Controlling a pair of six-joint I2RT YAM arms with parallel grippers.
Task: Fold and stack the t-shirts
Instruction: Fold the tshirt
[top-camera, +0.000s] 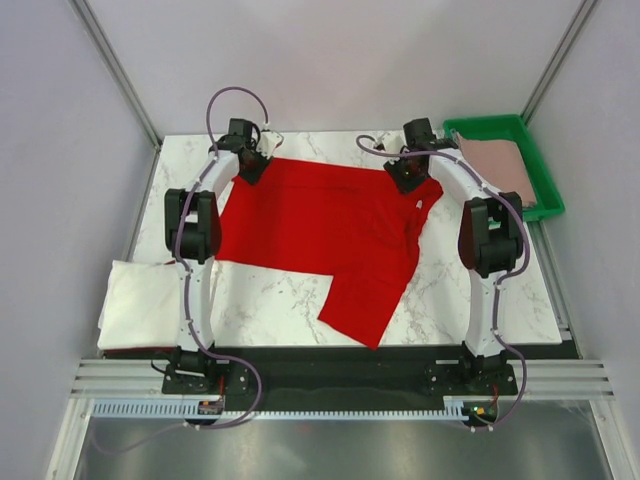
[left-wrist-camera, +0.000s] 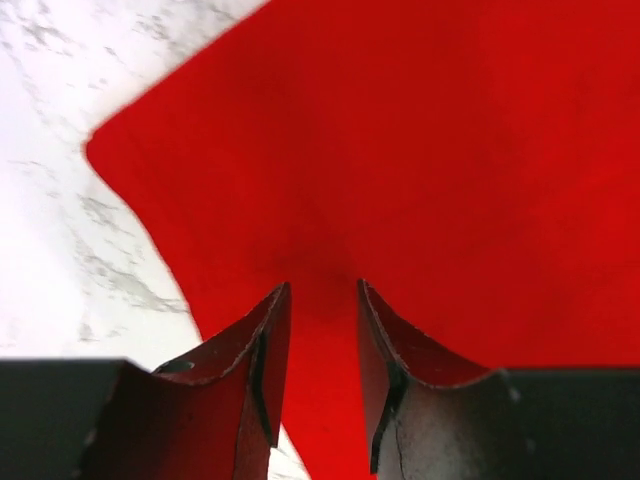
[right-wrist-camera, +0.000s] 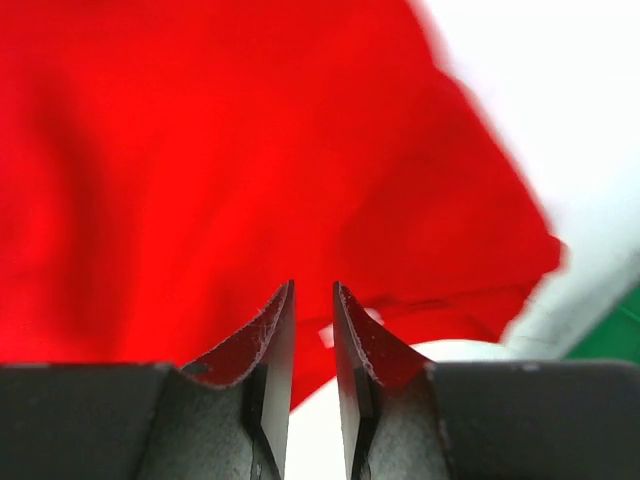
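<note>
On the marble tabletop (top-camera: 270, 300), mid-field, the red shirt (top-camera: 320, 225) lies mostly flat. Its far edge runs between the two arms, and one part hangs toward the near edge at an angle. A small white label (top-camera: 420, 205) shows near its right end. It is already folded in half lengthwise.

Left end effector (left-wrist-camera: 322, 290): down at the far-left corner of the red shirt. The fingers stand clearly apart and red cloth shows through the gap, so it reads as open, not clamped.

Right end effector (right-wrist-camera: 313, 288): at the far-right corner of the same shirt. The fingers are nearly together with only a thin slit. Red cloth sits behind the tips and white tabletop lower in the gap. The wrist view is blurry, but it pinches no cloth and just hovers over it.

White shirt (top-camera: 140, 300): at the near-left edge of the tabletop, a compact rectangle that looks folded already. It is well apart from the red one. A dark sliver shows under its near edge, unclear what.

Pink shirt (top-camera: 500, 165): lying in the green tray (top-camera: 548, 195) at the far right, roughly flat. Can't judge from here whether it is folded.

Progress estimate: about a third done. One shirt looks finished and the red one is folded in half. Left to do: finish folding the red shirt, deal with the pink one, then stack all three.
</note>
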